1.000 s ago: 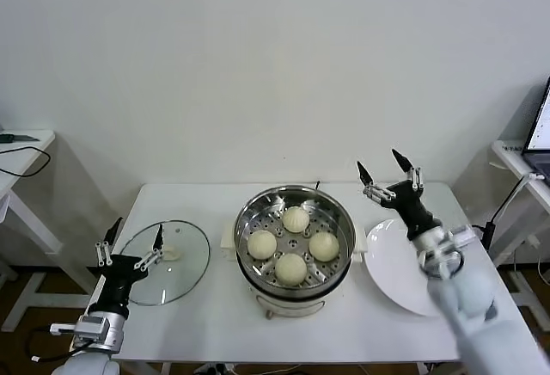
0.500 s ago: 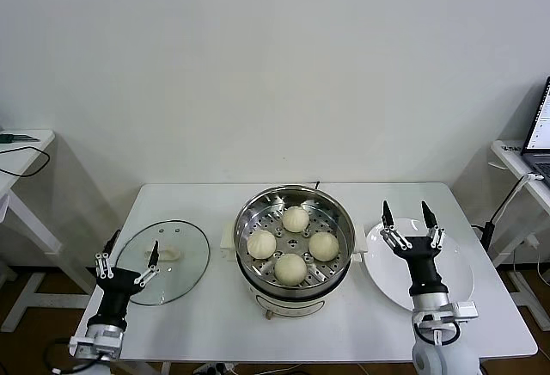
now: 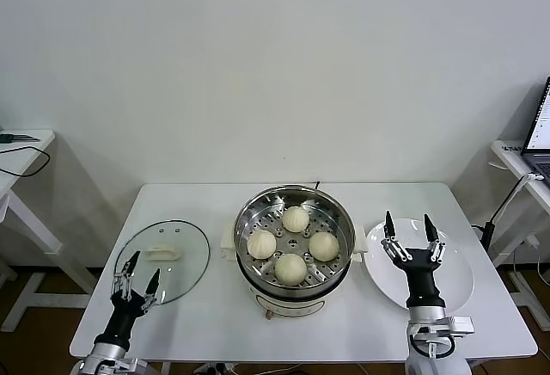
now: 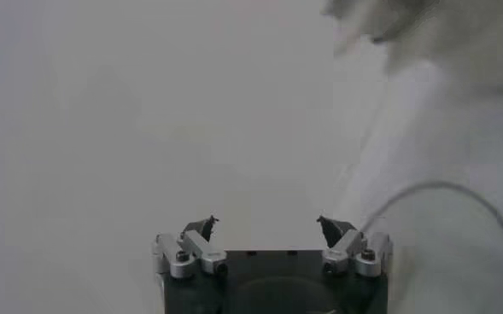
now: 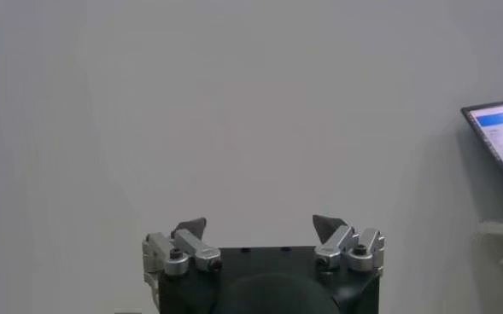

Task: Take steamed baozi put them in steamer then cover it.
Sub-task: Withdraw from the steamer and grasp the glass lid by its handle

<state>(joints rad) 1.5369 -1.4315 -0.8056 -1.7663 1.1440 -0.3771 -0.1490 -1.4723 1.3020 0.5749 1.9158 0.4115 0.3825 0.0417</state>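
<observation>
Several cream-white steamed baozi point(image 3: 291, 267) lie on the perforated tray inside the steel steamer point(image 3: 296, 191) at the table's middle. The cover point(image 3: 185, 259), a clear glass lid with a cream handle point(image 3: 161, 253), lies flat on the table left of the steamer. My left gripper point(image 3: 142, 270) points level at the lid's near edge, open and empty; in the left wrist view the left gripper point(image 4: 266, 223) faces the wall. My right gripper point(image 3: 407, 220) points roughly level over the white plate, open and empty; in the right wrist view the right gripper point(image 5: 258, 223) also faces bare wall.
An empty white plate point(image 3: 451, 285) sits right of the steamer. Side tables stand at the far left point(image 3: 21, 147) and far right point(image 3: 520, 164), the right one with a laptop point(image 3: 541, 126). A cable runs behind the steamer.
The right gripper swung from beside the steamer's far right to roughly level over the plate. The left gripper drew back and sank toward the table's near edge.
</observation>
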